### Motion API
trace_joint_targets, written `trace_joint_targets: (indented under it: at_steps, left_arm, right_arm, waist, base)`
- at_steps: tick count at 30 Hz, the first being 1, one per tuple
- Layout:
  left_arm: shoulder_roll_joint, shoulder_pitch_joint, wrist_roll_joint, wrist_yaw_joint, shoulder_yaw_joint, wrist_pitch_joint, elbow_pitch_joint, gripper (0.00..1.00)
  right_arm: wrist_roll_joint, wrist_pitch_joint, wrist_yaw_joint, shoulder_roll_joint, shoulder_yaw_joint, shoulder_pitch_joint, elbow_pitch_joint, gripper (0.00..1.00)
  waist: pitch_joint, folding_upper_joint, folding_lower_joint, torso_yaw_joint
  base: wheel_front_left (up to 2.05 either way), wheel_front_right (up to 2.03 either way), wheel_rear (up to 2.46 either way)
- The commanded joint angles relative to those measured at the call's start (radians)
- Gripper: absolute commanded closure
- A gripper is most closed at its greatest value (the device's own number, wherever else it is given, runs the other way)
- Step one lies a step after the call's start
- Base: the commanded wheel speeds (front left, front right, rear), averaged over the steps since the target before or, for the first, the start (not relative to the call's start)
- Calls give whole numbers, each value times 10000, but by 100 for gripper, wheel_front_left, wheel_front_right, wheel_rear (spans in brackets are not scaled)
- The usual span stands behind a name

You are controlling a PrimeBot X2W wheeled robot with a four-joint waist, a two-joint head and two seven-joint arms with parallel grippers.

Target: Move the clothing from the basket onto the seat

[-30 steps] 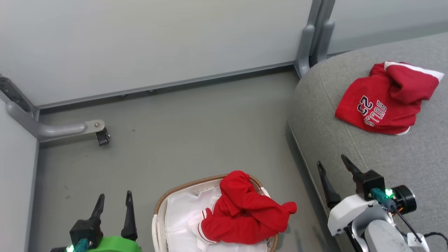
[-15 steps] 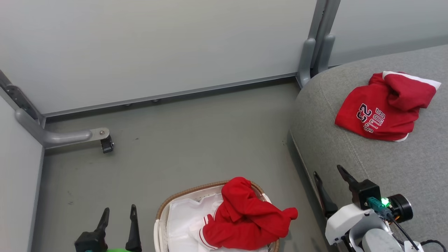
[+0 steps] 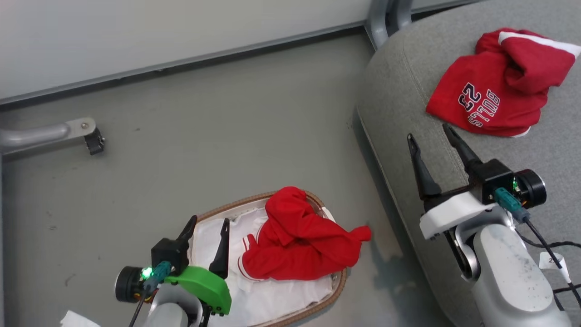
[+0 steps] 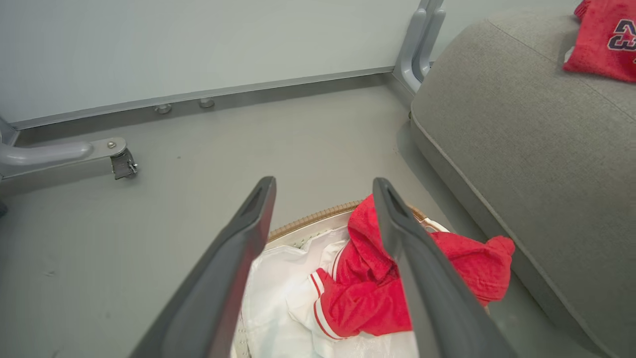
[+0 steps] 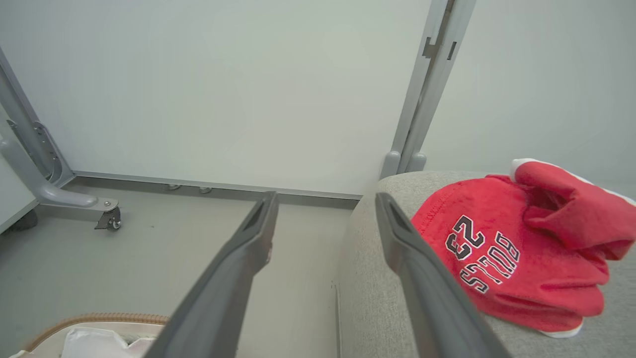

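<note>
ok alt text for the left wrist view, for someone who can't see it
The left gripper, jaws open, hangs above a basket where a red garment with white striped trim lies on a white liner. A grey seat at right holds a second red garment.

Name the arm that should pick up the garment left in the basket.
Left. The left end effector hangs open over the basket, beside the red garment in it. The right end effector, also open, sits over the seat near the BULLS 23 garment, farther away.
</note>
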Motion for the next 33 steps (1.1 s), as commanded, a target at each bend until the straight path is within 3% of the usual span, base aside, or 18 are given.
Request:
trace_joint_targets:
  at_steps: [1, 14, 33]
  left_arm:
    - [39, -463, 39, -44, -120, 0, 225, 0]
    - [115, -2747, 617, -195, -994, -1, 2814, 0]
    - [639, -5435, 1222, -196, -3008, 46, 6523, 0]
  right_arm:
    - [65, -20, -14, -39, -71, -252, -160, 0]
    - [218, -20, -14, 132, -12, -1552, -1459, 0]
    - [226, -20, -14, 281, 305, -2485, -2946, 0]
  waist:
    - [1476, 0, 1, -1047]
    - [3893, 0, 1, -2079]
    - [6028, 0, 1, -2416]
  base:
    - [0, 0, 0]
    - [0, 0, 0]
    - [0, 0, 0]
